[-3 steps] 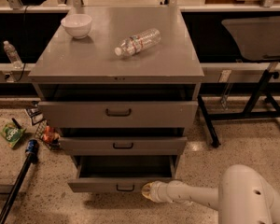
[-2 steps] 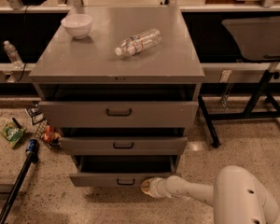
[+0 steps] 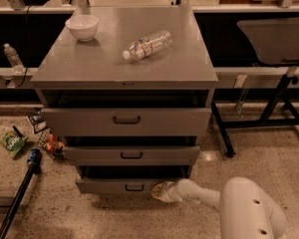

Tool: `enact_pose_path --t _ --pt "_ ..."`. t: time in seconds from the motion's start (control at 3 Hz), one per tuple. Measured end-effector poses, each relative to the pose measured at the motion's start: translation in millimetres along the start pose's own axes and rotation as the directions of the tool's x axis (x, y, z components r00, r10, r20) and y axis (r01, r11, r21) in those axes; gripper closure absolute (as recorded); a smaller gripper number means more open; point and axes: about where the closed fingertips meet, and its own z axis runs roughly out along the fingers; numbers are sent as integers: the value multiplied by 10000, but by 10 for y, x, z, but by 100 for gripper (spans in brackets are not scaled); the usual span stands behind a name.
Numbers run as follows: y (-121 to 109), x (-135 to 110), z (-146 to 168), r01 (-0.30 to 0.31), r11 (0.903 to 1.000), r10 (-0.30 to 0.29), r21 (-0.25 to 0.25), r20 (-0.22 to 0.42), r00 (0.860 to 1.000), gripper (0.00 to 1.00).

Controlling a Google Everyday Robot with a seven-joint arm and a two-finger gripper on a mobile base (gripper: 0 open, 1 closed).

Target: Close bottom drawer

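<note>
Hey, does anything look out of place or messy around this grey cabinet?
Yes. A water bottle lies on its side on the cabinet top, and snack packets litter the floor beside it. The top drawer, middle drawer and bottom drawer stand partly open; the gripper is at the bottom one's front.

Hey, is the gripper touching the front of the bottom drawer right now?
Touching. The camera view shows the gripper low near the floor, butted against the right end of the bottom drawer front panel, with no gap between them.
</note>
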Motion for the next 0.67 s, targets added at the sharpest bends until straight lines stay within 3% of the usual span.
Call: enact_pose_path --t 0.33,0.67 --pt "-88 15 25 55 10000 -55 69 -2 10000 100" --pt "-126 -58 -76 -112 9999 116 -101 400 9991 100"
